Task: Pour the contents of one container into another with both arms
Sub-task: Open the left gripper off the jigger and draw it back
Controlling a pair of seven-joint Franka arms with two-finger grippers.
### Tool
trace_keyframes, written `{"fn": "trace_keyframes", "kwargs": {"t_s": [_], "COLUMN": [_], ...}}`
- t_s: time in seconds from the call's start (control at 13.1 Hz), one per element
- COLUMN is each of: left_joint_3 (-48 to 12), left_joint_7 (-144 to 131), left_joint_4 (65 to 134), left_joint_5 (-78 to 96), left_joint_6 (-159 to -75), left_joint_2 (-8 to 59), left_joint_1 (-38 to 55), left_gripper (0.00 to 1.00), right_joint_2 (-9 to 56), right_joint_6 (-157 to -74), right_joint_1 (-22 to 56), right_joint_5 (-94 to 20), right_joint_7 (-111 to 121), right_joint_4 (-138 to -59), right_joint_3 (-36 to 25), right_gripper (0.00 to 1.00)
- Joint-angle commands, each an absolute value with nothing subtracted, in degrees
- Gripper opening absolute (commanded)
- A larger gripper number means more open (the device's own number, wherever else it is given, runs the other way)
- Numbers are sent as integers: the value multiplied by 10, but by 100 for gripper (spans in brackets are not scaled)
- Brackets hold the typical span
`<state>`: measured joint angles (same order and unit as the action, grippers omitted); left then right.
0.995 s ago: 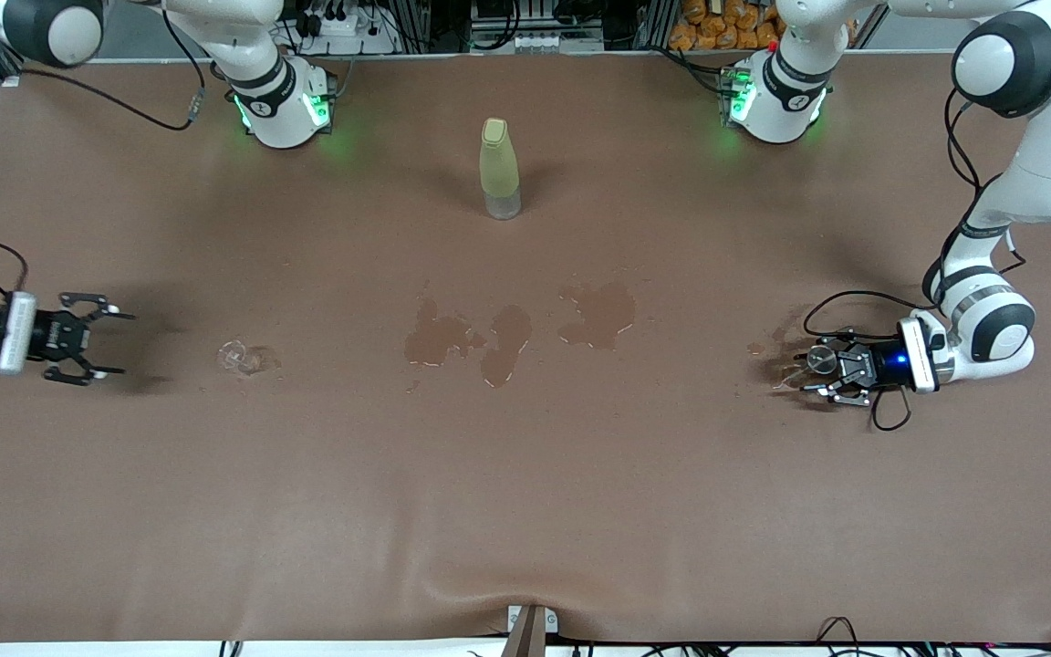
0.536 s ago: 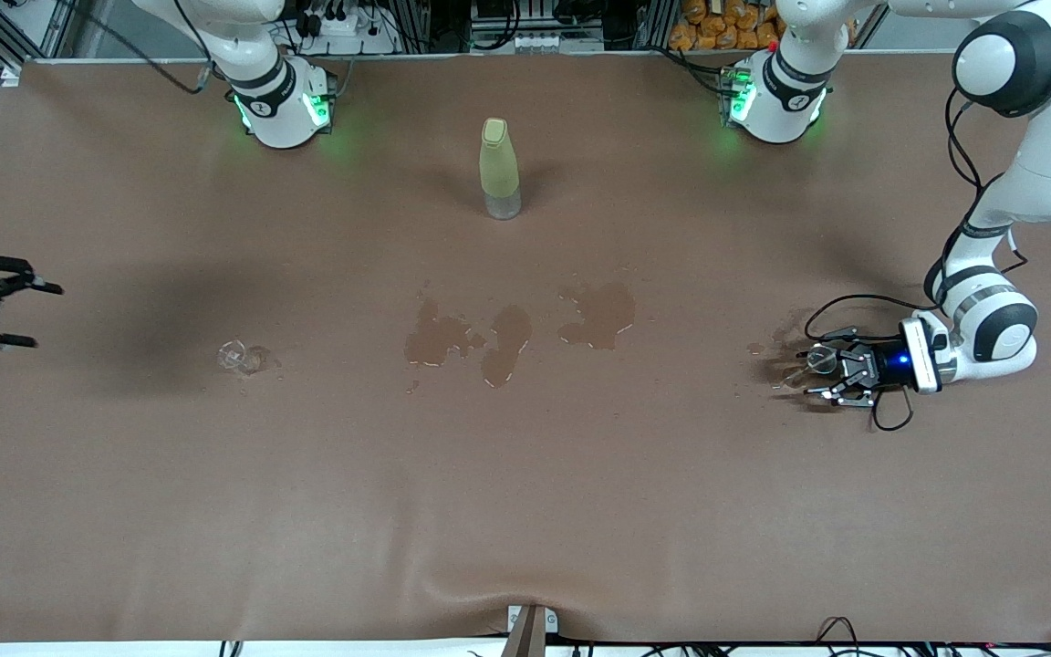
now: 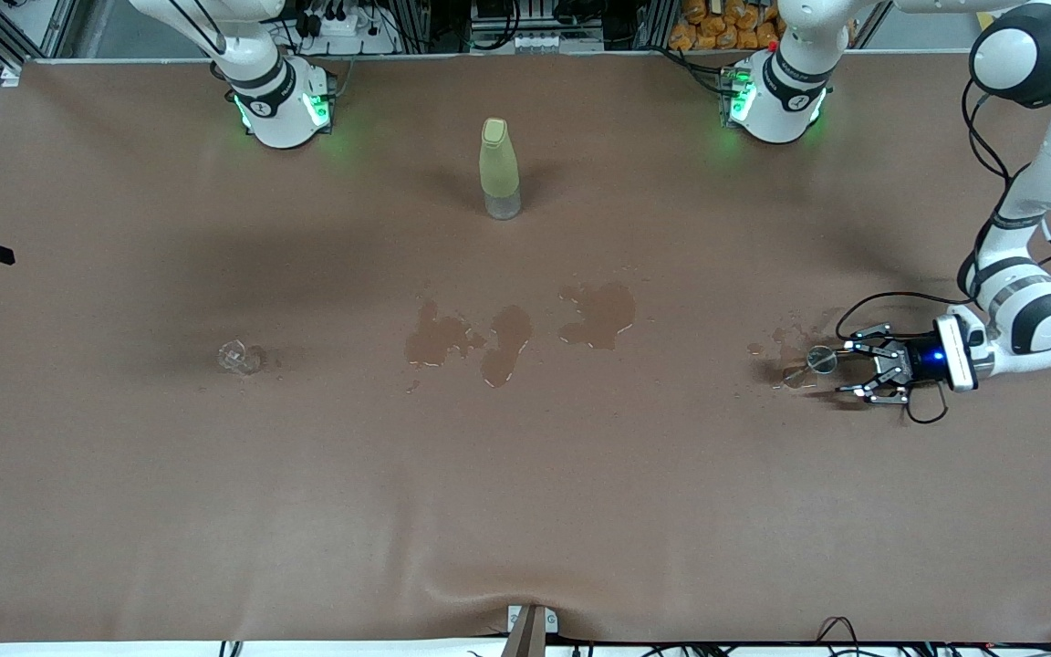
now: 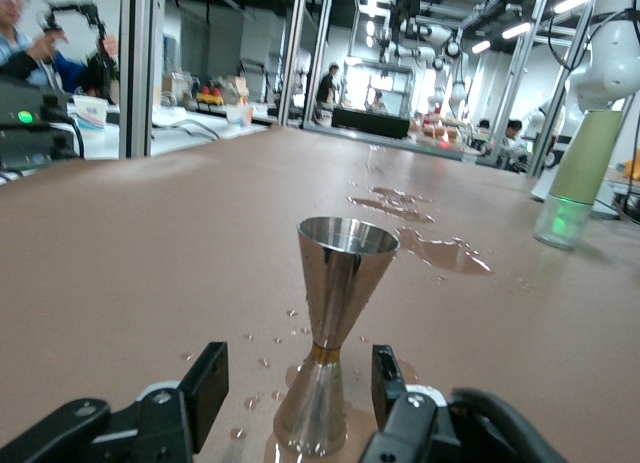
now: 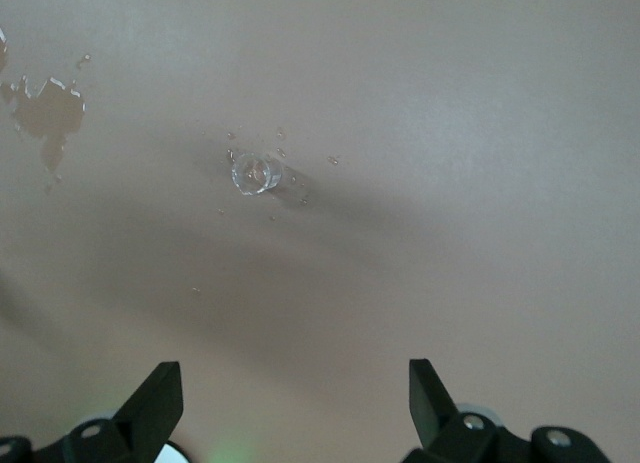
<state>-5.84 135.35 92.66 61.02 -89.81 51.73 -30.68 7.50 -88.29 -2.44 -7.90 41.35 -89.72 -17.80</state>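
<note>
Beside the jigger [image 3: 821, 359] my left tool [image 3: 857, 361] sits wide, backed just clear after letting it go; right tool [image 5: 295, 398] hangs wide over the glass [image 5: 254, 171].

The left claw [image 3: 845, 372] sits low on the counter [image 3: 525, 493], fingers spread, just clear of the steel jigger [image 3: 819, 359], the one obstacle at that end. A green bottle [image 3: 499, 170] stands upright between the bases, a small glass [image 3: 234, 355] (with puddles [image 3: 507, 334] between) toward the right arm's end under the spread right claw [image 5: 295, 408]; the strip nearest the camera is bare.

A robotics lab: aluminium frame posts [image 4: 138, 68], overhead strip lights [image 4: 585, 0], other robot arms [image 4: 612, 58] and seated workers [image 4: 22, 28] surround the brown counter [image 3: 525, 493].
</note>
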Motion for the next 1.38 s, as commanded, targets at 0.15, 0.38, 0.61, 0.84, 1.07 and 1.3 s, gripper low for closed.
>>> {"fn": "trace_keyframes", "kwargs": {"t_s": [0.15, 0.38, 0.61, 0.84, 1.07, 1.3], "left_joint_3": [-57, -63, -61, -65, -66, -76], "left_joint_7": [1210, 1099, 918, 832, 751, 667], "left_joint_4": [869, 831, 826, 819, 820, 820], "left_joint_5": [463, 385, 295, 251, 207, 156], "left_joint_6": [-893, -893, -899, -899, -899, -899], "left_joint_2": [458, 425, 330, 280, 232, 172], "left_joint_1": [-316, -311, -287, -278, -275, -268], "left_gripper": [66, 69, 73, 77, 81, 86], "right_joint_2": [38, 28, 29, 35, 26, -16], "right_joint_6": [-852, -845, -845, -846, -852, -853], "right_joint_1": [-47, -65, -71, -65, -49, -30], "right_joint_5": [-19, -16, -14, 3, 9, 9], "right_joint_7": [234, 146, 127, 128, 123, 97], "right_joint_4": [-878, -877, -877, -859, -860, -897], "right_joint_3": [-69, -12, -1, -1, -6, -18], "right_gripper": [100, 100, 100, 100, 100, 100]}}
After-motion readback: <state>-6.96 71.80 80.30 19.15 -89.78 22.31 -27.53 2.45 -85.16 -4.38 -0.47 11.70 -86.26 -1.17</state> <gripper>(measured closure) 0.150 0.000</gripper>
